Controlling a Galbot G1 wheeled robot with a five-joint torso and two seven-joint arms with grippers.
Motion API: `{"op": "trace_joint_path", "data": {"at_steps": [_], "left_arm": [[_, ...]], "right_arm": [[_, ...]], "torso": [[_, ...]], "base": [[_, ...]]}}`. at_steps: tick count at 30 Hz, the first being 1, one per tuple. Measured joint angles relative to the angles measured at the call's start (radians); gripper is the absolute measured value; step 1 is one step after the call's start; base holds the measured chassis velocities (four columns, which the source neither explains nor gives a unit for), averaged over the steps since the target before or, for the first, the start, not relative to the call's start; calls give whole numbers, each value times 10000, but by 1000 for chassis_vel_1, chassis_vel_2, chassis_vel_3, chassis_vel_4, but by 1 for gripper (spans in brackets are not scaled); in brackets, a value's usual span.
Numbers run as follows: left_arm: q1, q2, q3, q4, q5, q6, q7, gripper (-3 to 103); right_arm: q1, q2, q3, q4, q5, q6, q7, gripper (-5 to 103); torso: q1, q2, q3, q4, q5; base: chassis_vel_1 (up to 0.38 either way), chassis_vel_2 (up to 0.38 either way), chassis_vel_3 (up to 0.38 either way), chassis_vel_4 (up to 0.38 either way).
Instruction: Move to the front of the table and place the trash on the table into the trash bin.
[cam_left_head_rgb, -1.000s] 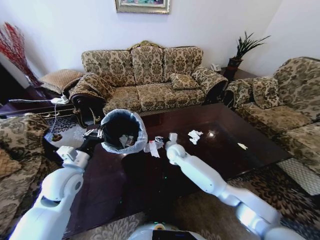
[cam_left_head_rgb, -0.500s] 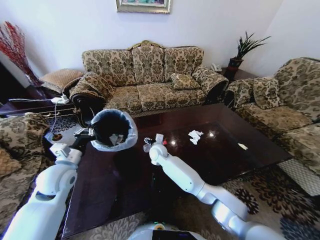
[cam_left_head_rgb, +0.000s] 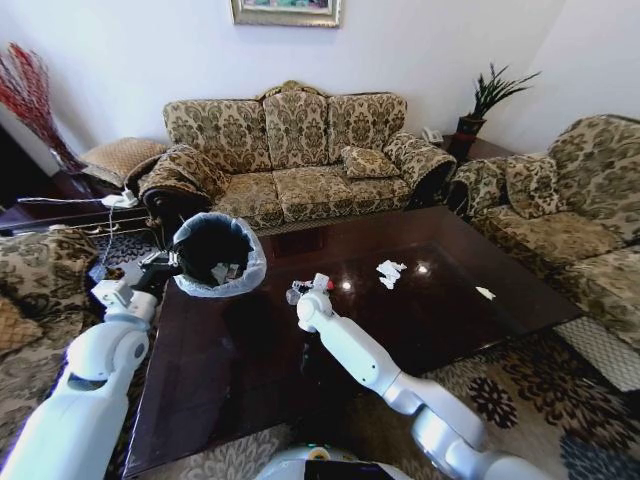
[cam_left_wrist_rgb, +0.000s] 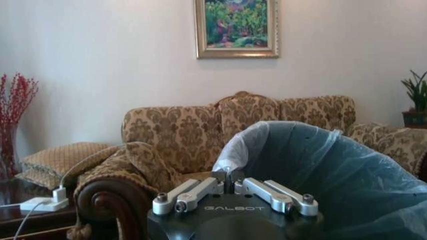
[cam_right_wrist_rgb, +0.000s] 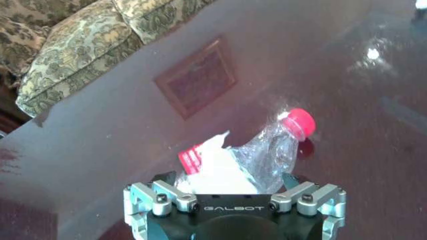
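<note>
Robot stands at the front long edge of the table (cam_left_head_rgb: 450, 320), both arms out over the glossy dark top.

Left gripper (cam_left_wrist_rgb: 231, 186): fingers pinched together on the bag-lined rim of the trash bin (cam_left_head_rgb: 218, 255), which it holds up at the table's left end with the mouth tipped toward the robot. In the head view, pale scraps lie inside the bin against the black wall, so some trash looks to be already collected. The left wrist view shows the translucent liner folded over the rim right at the fingertips.

Right gripper (cam_right_wrist_rgb: 233, 187): fingers spread, with the crushed bottle (cam_right_wrist_rgb: 277, 145) and a wad of white paper (cam_right_wrist_rgb: 217, 167) sitting between them. The bottle has a red cap and a red label. I cannot tell whether the fingers are pressing on the bundle or only flanking it, nor whether it is lifted or resting on the wood. In the head view this gripper (cam_left_head_rgb: 310, 290) is near the table's middle, right of the bin and apart from it.

Remaining on the table: a crumpled white tissue (cam_left_head_rgb: 389, 270) farther right, and a small pale scrap (cam_left_head_rgb: 485, 293) near the right end, both well apart from either gripper.

Judgement: task partly done. The bottle-and-paper bundle is in hand or nearly so; at least two pieces are left after it.
</note>
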Motion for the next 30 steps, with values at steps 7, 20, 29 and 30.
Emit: {"op": "trace_joint_path", "data": {"at_steps": [7,20,29,30], "left_arm": [[10,-115,150,2,-20,-69,133,2],[-42,-173,288,2,-10,-109,228,2],[-10,-176,285,-42,-8,-126,254,2],[-10,-172,285,-49,-8,-131,259,2]], "right_arm": [[-17,-45,127,-271,-7,39,-178,100],[13,-170,32,-440,-122,119,-276,77],[-95,-287,5,-411,-302,153,-392,47],[-117,-311,-2,-393,-319,157,-413,44]], "torso": [[0,0,0,0,2],[0,0,0,0,0],[-2,1,-2,0,0],[-2,1,-2,0,1]], "base": [[0,0,0,0],[0,0,0,0],[0,0,0,0],[0,0,0,0]]}}
